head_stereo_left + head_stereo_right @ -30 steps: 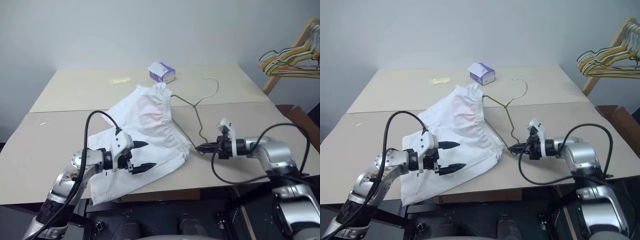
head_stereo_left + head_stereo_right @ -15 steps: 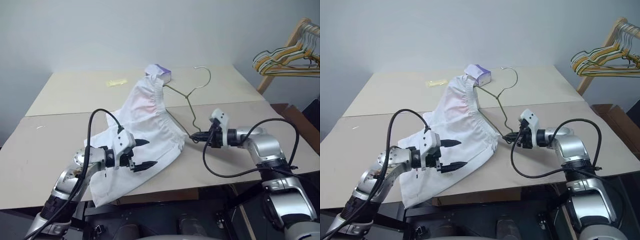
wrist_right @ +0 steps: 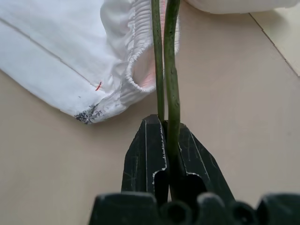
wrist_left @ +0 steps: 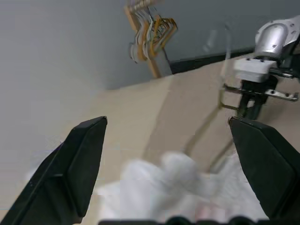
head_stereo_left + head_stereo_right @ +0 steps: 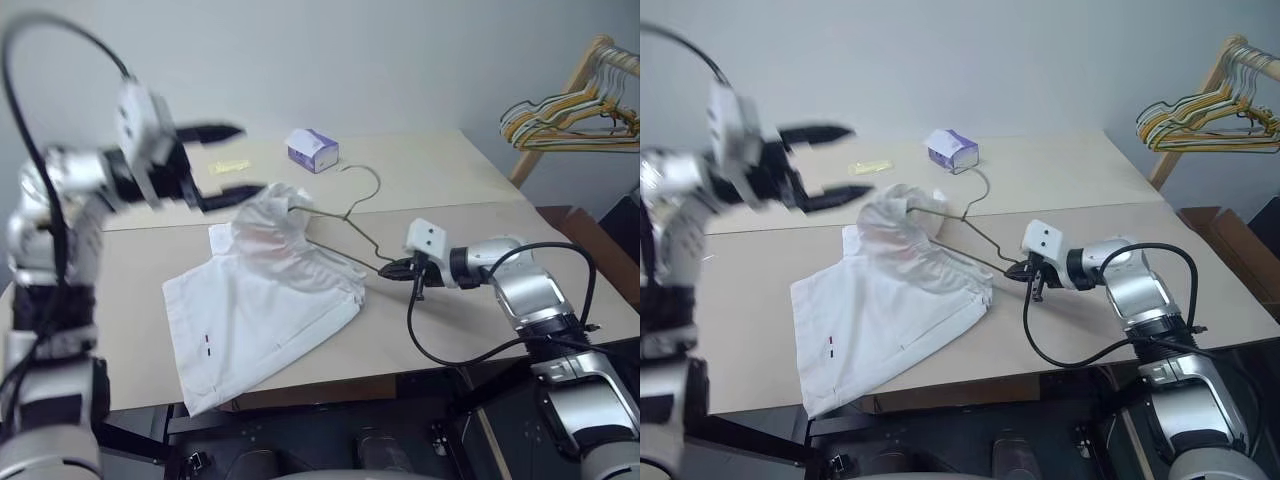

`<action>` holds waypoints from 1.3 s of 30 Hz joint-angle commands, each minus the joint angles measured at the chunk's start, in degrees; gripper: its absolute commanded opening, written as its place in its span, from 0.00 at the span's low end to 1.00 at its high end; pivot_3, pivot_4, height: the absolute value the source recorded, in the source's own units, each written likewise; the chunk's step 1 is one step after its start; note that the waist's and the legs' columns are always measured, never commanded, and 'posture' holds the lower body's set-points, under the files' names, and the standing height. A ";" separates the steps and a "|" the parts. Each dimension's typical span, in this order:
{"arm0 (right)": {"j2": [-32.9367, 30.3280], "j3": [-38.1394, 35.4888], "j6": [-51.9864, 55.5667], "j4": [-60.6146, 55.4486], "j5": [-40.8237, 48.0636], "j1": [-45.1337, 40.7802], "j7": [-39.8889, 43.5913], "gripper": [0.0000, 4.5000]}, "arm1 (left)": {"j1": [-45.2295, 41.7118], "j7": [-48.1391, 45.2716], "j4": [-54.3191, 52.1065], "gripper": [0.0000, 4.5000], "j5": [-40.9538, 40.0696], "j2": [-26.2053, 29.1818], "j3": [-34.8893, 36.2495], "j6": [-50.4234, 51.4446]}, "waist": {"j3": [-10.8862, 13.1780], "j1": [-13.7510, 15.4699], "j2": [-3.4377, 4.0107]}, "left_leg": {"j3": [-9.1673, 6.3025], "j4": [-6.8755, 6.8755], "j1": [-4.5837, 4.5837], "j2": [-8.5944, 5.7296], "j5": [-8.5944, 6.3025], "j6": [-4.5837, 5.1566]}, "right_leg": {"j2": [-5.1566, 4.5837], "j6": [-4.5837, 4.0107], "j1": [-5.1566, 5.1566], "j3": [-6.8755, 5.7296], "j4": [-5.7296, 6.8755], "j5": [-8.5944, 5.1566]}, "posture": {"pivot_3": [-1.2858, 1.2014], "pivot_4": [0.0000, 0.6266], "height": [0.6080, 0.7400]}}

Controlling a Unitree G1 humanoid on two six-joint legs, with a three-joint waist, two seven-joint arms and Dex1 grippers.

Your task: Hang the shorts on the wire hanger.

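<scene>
The white shorts point(image 5: 260, 310) lie spread on the table point(image 5: 450, 200), their gathered waistband point(image 5: 265, 215) bunched up at the far end. The thin wire hanger point(image 3: 171, 70) reaches from that waistband to my right gripper point(image 5: 395, 268), which is shut on the hanger's near corner just right of the shorts; its hook curls up toward the back. My left gripper point(image 5: 225, 160) hangs high above the table's left rear, open, nothing between its fingers point(image 4: 84, 159), well clear of the cloth.
A small purple-white tissue box point(image 5: 312, 150) and a yellow scrap point(image 5: 230, 167) sit at the table's back. A bunch of coloured hangers point(image 5: 565, 110) hangs on a wooden rack off the right side. The shorts' hem reaches the front edge.
My left gripper rose from just over the shorts to high at the left rear, still open. The right gripper rolled, tilting the hanger leftward and bunching the waistband. The camera shifted too.
</scene>
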 commanded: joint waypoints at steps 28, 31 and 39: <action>1.24 4.06 12.57 -6.81 -3.38 -7.81 1.69 0.00 | -26.29 -17.55 46.42 0.48 5.71 0.07 -45.64 -28.00 | 0.02 0.17 0.04 | -0.01 0.67 -1.24 0.04 -0.08 0.14 | -0.01 0.10 -1.12 0.03 0.37 -0.03 | 0.50 0.00 1.00; 1.36 3.78 12.75 -7.50 -2.97 -7.87 1.93 0.00 | -26.33 -17.55 48.15 0.24 7.55 -0.98 -45.15 -28.77 | 0.02 0.14 0.05 | 0.00 0.67 -1.24 0.03 -0.08 0.14 | -0.01 0.10 -1.12 0.03 0.38 -0.03 | 0.49 0.00 1.00; 1.98 2.39 13.47 -9.17 -1.66 -8.21 1.78 0.00 | -26.13 -17.55 50.08 0.01 10.31 -2.84 -43.64 -30.10 | 0.02 0.06 0.04 | -0.01 0.68 -1.27 0.04 -0.08 0.15 | 0.00 0.10 -1.15 0.03 0.38 -0.03 | 0.49 0.00 1.00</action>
